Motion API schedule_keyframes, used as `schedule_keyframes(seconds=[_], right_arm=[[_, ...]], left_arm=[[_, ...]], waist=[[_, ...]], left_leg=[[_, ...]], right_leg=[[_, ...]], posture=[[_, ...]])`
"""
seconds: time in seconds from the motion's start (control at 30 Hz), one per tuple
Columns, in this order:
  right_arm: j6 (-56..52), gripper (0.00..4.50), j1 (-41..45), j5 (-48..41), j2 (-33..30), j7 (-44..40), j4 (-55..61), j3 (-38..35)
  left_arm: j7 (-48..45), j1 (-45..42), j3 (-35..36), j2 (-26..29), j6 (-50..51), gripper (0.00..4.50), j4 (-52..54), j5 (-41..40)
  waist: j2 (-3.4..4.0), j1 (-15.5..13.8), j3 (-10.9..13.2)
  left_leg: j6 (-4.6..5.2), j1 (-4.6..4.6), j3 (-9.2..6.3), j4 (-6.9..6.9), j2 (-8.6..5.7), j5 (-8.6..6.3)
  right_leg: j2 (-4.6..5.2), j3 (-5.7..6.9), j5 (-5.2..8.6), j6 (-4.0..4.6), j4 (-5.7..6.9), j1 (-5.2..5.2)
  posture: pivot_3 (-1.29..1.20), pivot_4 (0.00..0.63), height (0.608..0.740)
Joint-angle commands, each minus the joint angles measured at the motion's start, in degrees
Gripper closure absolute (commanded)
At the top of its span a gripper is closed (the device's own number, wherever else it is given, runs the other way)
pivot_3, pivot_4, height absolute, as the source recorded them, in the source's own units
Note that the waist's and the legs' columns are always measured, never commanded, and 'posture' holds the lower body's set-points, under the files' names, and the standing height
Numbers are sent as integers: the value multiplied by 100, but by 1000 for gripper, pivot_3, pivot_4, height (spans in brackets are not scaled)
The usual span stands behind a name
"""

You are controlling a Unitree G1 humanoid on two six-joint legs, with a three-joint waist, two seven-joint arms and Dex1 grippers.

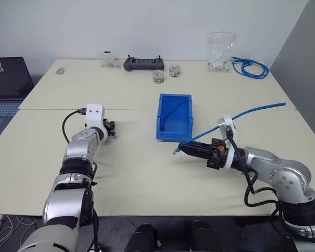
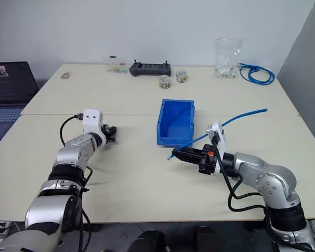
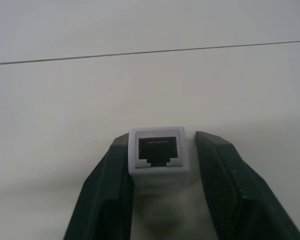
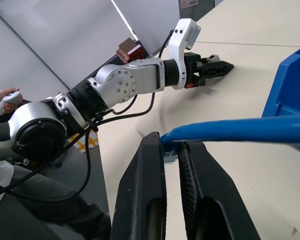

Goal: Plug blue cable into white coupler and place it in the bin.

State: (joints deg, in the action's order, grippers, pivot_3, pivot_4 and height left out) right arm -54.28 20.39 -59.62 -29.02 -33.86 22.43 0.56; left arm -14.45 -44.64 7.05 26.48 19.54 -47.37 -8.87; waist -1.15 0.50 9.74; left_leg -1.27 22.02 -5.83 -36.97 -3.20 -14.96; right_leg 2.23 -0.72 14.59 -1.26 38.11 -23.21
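The white coupler [image 3: 158,156] rests on the table with its dark socket facing the left wrist camera. My left gripper [image 3: 160,145] has its black fingers [image 3: 115,190] around it but not yet shut on it, on the left half of the table [image 1: 111,128]. My right gripper [image 1: 181,148] is shut on the blue cable [image 1: 252,111] just behind its clear plug [image 1: 174,151]. It hovers level, just in front of the blue bin [image 1: 174,134] and pointing left. The cable trails off to the right. The right wrist view shows the cable pinched between the fingers [image 4: 152,165].
At the table's far edge are a coiled blue cable bundle [image 1: 249,67], a clear bag [image 1: 220,50], a black controller [image 1: 143,63], two small round containers [image 1: 158,76] and a clear box [image 1: 110,59]. A laptop [image 1: 8,86] sits left. A person's hand [image 4: 7,100] holds a remote.
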Motion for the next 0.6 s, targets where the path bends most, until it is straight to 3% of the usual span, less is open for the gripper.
schedule_keyframes(seconds=[0.03, 0.23, 0.47, 0.6], right_arm=[[61, 4410, 113, -13, 23, -18, 227, -88], [85, 4410, 76, 24, 28, 6, 237, -98], [194, 4410, -225, 325, -428, -190, 676, -88], [353, 4410, -452, 639, -722, -389, 1002, 72]], left_arm=[[53, 133, 34, 22, 63, 3572, -40, 122], [-216, 575, -75, 16, 293, 3692, 636, 83], [-2363, 2169, -1233, 560, 1751, 3692, 4411, -641], [-3539, 2449, -2040, 1152, 1940, 3692, 5663, -799]], waist=[[0, 12, 0], [1, 65, -1], [4, 66, -4], [5, 3, -4]], left_leg=[[0, 0, 0, 0, 0, 0], [0, -1, 1, 0, 0, 0], [-1, 4, 4, 0, -4, 0], [1, 6, 2, 0, -7, -1]], right_leg=[[0, 0, 0, 0, 0, 0], [0, -3, 0, 0, 0, 0], [7, -8, 0, 0, -6, 0], [9, -4, 1, 0, -12, 3]], posture=[[0, 150, 740], [0, 150, 740], [0, 150, 740], [0, 150, 740]])
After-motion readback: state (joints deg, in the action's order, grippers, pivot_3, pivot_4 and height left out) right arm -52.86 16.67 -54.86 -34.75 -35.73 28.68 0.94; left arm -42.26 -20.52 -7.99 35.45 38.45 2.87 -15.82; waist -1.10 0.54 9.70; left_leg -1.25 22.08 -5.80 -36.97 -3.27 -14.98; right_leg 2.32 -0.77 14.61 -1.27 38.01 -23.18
